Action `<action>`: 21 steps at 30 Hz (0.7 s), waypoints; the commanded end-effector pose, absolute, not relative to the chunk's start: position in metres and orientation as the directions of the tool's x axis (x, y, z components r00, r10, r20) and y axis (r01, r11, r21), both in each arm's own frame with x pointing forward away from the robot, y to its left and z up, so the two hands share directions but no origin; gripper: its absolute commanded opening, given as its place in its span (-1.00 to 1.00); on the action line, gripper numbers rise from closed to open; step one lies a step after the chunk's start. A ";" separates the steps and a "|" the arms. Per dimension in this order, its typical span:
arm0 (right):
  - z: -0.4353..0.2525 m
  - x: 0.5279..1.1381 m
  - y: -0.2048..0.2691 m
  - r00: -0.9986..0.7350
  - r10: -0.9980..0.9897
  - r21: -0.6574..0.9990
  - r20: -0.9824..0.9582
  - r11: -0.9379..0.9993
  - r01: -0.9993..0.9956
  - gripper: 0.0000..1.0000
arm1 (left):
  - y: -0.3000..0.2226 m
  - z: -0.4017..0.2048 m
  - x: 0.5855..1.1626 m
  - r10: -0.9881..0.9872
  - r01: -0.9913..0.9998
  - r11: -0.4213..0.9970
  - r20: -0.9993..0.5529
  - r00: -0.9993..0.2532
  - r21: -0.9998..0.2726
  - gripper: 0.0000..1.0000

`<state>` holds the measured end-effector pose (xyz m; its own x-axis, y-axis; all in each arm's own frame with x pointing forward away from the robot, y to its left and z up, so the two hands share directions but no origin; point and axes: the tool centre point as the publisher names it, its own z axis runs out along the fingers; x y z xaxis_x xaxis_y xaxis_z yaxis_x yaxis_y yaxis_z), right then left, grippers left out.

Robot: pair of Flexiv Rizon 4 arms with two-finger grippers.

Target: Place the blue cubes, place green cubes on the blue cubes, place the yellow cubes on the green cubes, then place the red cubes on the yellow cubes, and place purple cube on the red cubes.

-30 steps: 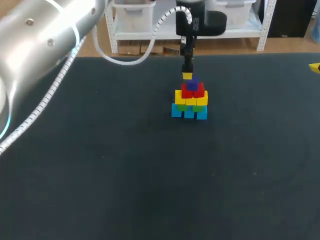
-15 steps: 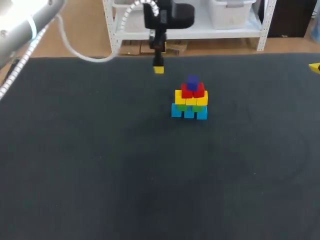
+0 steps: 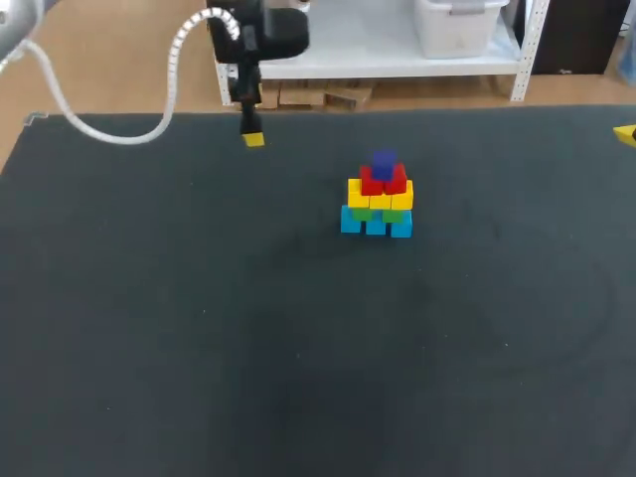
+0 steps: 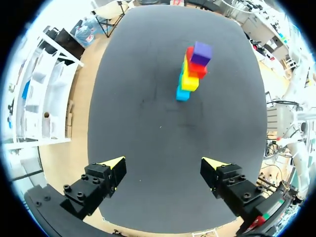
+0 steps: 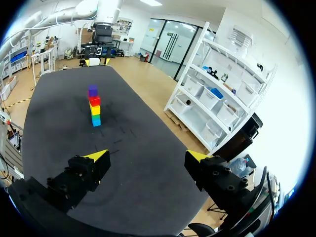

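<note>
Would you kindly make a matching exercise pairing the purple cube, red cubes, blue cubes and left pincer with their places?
Things:
1 purple cube
2 red cubes
3 blue cubes
4 left pincer

Places:
A bottom layer, on the table
B open, by the table's far edge, apart from the stack
C top of the stack
D just under the purple cube

Pairs: 1-C; 2-D; 3-A; 4-B

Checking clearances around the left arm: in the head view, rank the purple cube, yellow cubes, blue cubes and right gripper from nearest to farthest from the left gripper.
1. purple cube, top of the stack, closest to the raised left gripper.
2. yellow cubes, middle layer of the stack.
3. blue cubes, bottom layer, on the table.
4. right gripper, at the table's right edge, well beyond the stack.
</note>
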<state>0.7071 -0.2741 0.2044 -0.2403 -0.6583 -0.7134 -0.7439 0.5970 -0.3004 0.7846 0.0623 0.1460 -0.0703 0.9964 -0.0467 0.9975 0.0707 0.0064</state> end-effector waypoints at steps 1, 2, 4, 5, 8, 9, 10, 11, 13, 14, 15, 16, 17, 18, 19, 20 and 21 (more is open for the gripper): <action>0.204 0.706 -0.274 -0.240 -0.658 -0.302 -0.713 0.598 -0.742 1.00 | 0.082 0.137 0.782 0.986 0.992 0.089 -0.147 -0.075 0.092 1.00; 0.204 0.706 -0.274 -0.240 -0.658 -0.302 -0.713 0.598 -0.742 1.00 | 0.085 0.135 0.784 0.986 0.992 0.090 -0.145 -0.076 0.094 1.00; 0.204 0.706 -0.274 -0.240 -0.658 -0.302 -0.713 0.598 -0.742 1.00 | 0.094 0.132 0.786 0.986 0.991 0.094 -0.146 -0.079 0.096 1.00; 0.204 0.706 -0.274 -0.240 -0.658 -0.302 -0.713 0.598 -0.742 1.00 | 0.096 0.131 0.787 0.986 0.991 0.096 -0.144 -0.081 0.098 1.00; 0.204 0.706 -0.274 -0.240 -0.658 -0.302 -0.713 0.598 -0.742 1.00 | 0.107 0.131 0.790 0.986 0.990 0.096 -0.144 -0.081 0.101 1.00; 0.204 0.706 -0.274 -0.240 -0.658 -0.302 -0.713 0.598 -0.742 1.00 | 0.110 0.131 0.791 0.986 0.990 0.098 -0.146 -0.083 0.100 1.00; 0.204 0.706 -0.274 -0.240 -0.658 -0.302 -0.713 0.598 -0.742 1.00 | 0.113 0.130 0.792 0.984 0.991 0.096 -0.157 -0.080 0.098 1.00; 0.204 0.706 -0.274 -0.240 -0.658 -0.302 -0.713 0.598 -0.742 1.00 | 0.116 0.129 0.793 0.984 0.990 0.101 -0.156 -0.085 0.096 1.00; 0.204 0.706 -0.274 -0.240 -0.658 -0.302 -0.713 0.598 -0.742 1.00 | 0.122 0.128 0.796 0.983 0.990 0.111 -0.158 -0.097 0.085 1.00; 0.204 0.706 -0.274 -0.240 -0.658 -0.302 -0.713 0.598 -0.742 1.00 | 0.124 0.127 0.797 0.983 0.990 0.112 -0.158 -0.098 0.084 1.00; 0.204 0.706 -0.274 -0.240 -0.658 -0.302 -0.713 0.598 -0.742 1.00 | 0.126 0.126 0.798 0.982 0.990 0.113 -0.158 -0.099 0.082 1.00; 0.204 0.706 -0.274 -0.240 -0.658 -0.302 -0.713 0.598 -0.742 1.00 | 0.127 0.126 0.799 0.982 0.990 0.114 -0.158 -0.100 0.080 1.00; 0.204 0.706 -0.274 -0.240 -0.658 -0.302 -0.713 0.598 -0.742 1.00 | 0.128 0.126 0.800 0.981 0.991 0.110 -0.167 -0.096 0.077 1.00; 0.204 0.706 -0.274 -0.240 -0.658 -0.302 -0.713 0.598 -0.742 1.00 | 0.128 0.127 0.800 0.981 0.991 0.107 -0.169 -0.093 0.076 1.00; 0.204 0.706 -0.274 -0.240 -0.658 -0.302 -0.713 0.598 -0.742 1.00 | 0.129 0.127 0.802 0.981 0.992 0.105 -0.168 -0.091 0.076 1.00; 0.204 0.706 -0.274 -0.240 -0.658 -0.302 -0.713 0.598 -0.742 1.00 | 0.129 0.127 0.802 0.981 0.992 0.105 -0.168 -0.091 0.076 1.00; 0.204 0.706 -0.274 -0.240 -0.658 -0.302 -0.713 0.598 -0.742 1.00 | 0.129 0.127 0.802 0.981 0.992 0.105 -0.168 -0.091 0.076 1.00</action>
